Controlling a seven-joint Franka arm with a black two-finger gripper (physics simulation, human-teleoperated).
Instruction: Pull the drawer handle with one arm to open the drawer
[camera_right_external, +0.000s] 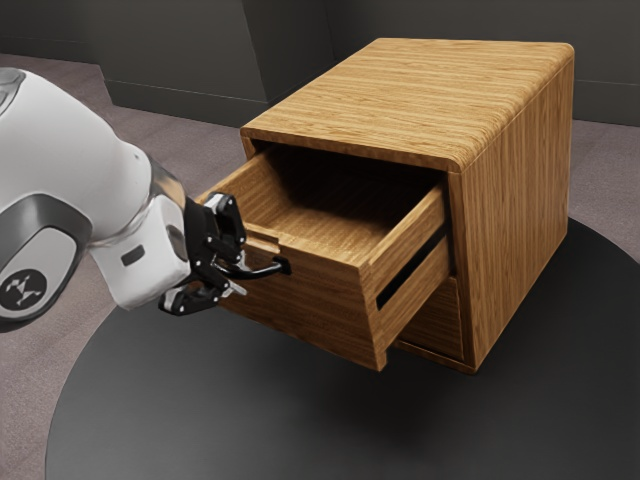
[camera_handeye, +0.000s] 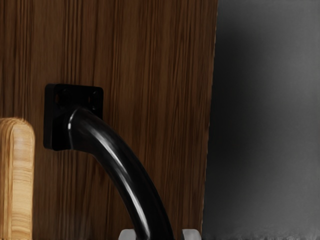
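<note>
A dark round counter (camera_right_external: 300, 430) carries a wooden cabinet (camera_right_external: 420, 90). Its upper drawer (camera_right_external: 330, 230) stands well out toward the exterior view's lower left. The black handle (camera_right_external: 265, 268) projects from the drawer front (camera_right_external: 300, 300) and curves from its mount plate (camera_handeye: 72, 115) into the fingers (camera_right_external: 228, 262). The fingers are clamped on the handle from two sides. Any further pull should run straight along the drawer's travel, away from the cabinet.

walls (camera_right_external: 180, 40): dark grey | floor (camera_right_external: 190, 145): mauve-grey | round table (camera_right_external: 300, 420): matte black | light: dim
</note>
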